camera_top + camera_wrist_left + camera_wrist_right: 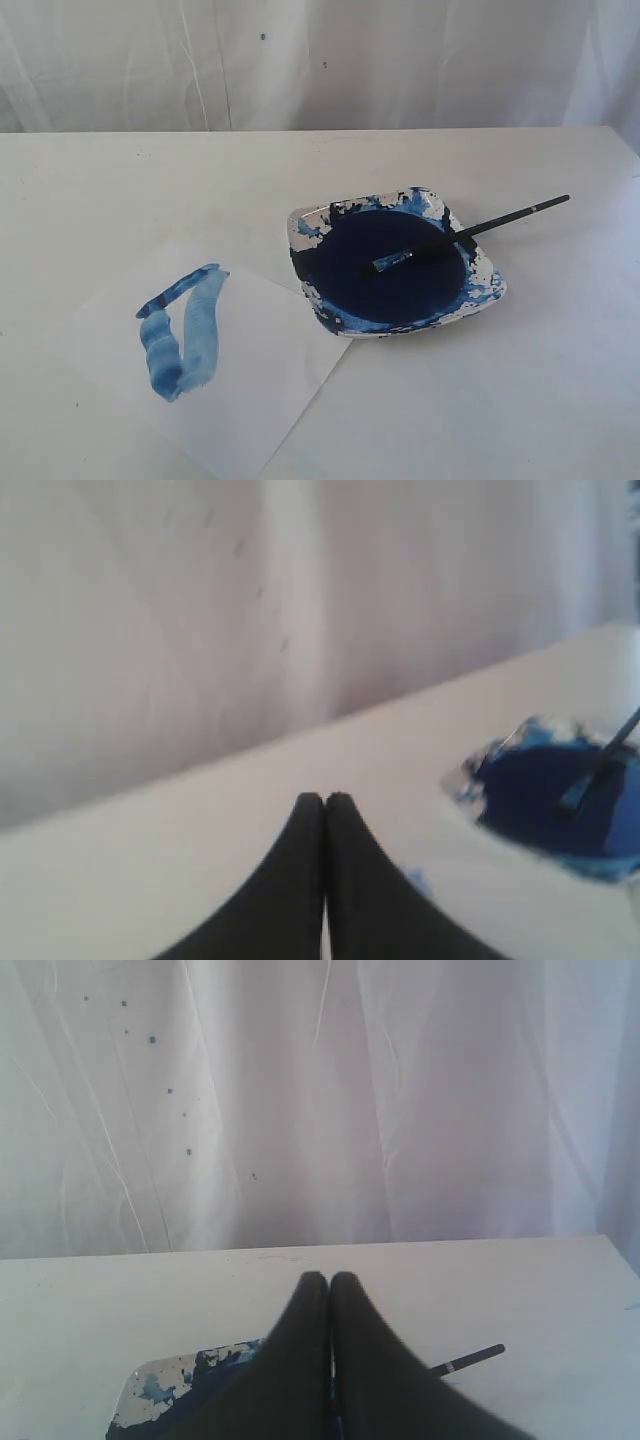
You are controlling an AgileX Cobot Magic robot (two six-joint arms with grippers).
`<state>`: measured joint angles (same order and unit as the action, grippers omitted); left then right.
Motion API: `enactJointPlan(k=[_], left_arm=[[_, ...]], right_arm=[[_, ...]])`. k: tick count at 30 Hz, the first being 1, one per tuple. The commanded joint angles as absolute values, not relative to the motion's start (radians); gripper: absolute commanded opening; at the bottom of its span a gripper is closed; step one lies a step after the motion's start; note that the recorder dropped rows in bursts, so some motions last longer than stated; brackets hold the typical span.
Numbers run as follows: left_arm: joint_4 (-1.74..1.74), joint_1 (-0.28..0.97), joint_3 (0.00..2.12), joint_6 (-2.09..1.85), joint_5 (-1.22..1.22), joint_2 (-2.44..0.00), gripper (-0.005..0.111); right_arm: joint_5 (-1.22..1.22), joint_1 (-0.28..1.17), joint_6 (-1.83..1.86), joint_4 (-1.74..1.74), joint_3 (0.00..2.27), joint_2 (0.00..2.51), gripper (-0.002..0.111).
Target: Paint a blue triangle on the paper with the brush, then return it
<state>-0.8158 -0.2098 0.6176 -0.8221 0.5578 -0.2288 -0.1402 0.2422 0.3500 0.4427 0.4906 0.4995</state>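
Note:
The paper (250,385) lies at the front left of the table, and a blue triangle (185,330) of streaky strokes is painted on its left part. The brush (465,235) rests across the paint dish (495,290), bristles over the dark blue pool and handle sticking out over the far right rim. Neither gripper shows in the exterior view. My left gripper (325,798) is shut and empty, with the dish (470,780) and brush (600,765) off to one side. My right gripper (330,1278) is shut and empty in front of the dish (160,1385); the brush handle end (475,1357) peeks out beside it.
A white curtain (320,60) hangs behind the white table (100,190). The table's far right corner (610,135) shows in the exterior view.

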Motion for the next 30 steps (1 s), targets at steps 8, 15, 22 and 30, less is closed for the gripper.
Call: enactJointPlan(k=[8, 15, 22, 30], left_arm=[[0.225, -0.208, 0.296, 0.427, 0.278, -0.114, 0.0], [-0.17, -0.203, 0.161, -0.109, 0.262, 0.0, 0.0], [0.07, -0.152, 0.052, 0.126, 0.255, 0.0, 0.0], [0.061, -0.149, 0.0, 0.072, 0.226, 0.0, 0.0]], right_arm=[[-0.134, 0.237, 0.354, 0.443, 0.487, 0.494, 0.0], [-0.134, 0.237, 0.354, 0.443, 0.487, 0.494, 0.0], [-0.134, 0.237, 0.354, 0.443, 0.487, 0.491, 0.0], [-0.134, 0.237, 0.354, 0.443, 0.487, 0.491, 0.0]])
